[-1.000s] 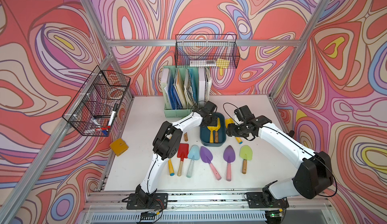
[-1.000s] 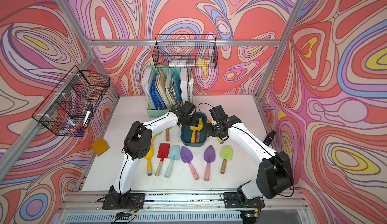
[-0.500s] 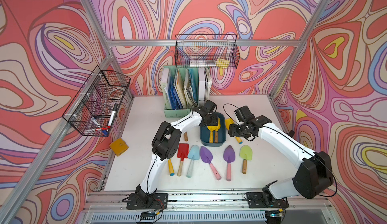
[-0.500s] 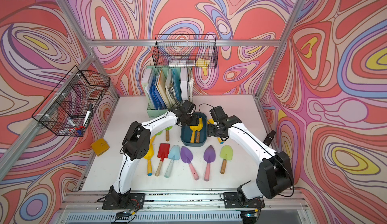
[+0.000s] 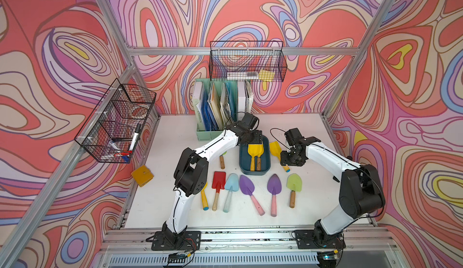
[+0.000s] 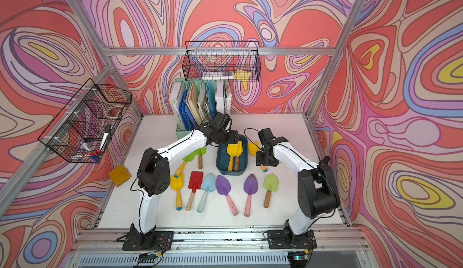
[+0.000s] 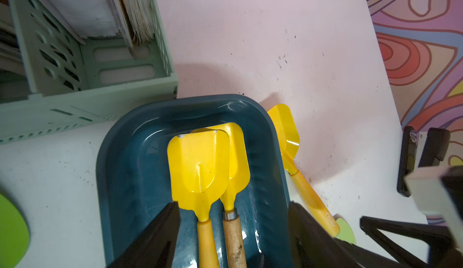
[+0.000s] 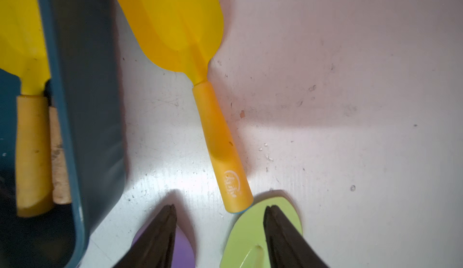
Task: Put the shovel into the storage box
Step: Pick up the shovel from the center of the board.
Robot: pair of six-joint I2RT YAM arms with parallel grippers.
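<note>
- Storage box [image 5: 254,173]: a dark teal tub on the white table [image 5: 308,204], just in front of the mint-green file holder [image 7: 87,84]. Two stored shovels [image 7: 198,166], both yellow, lie inside it side by side, blades toward the back.
- Yellow shovel [image 8: 220,134] (the one outside the tub): it lies flat on the table just beside the box wall on the right arm's side. Its blade points toward the back and its handle slants away from the box toward the front.
- Right gripper [image 8: 220,207]: it hangs over that shovel's handle end with jaws parted. The handle tip shows between the fingers in the wrist view; neither finger touches it, and nothing is grasped.
- Left gripper [image 7: 233,204]: it is poised over the box with jaws spread wide and empty. The two stored handles are seen between its fingers.
- Loose shovels [image 5: 246,186]: a row nearer the front edge, apart from both grippers.
</note>
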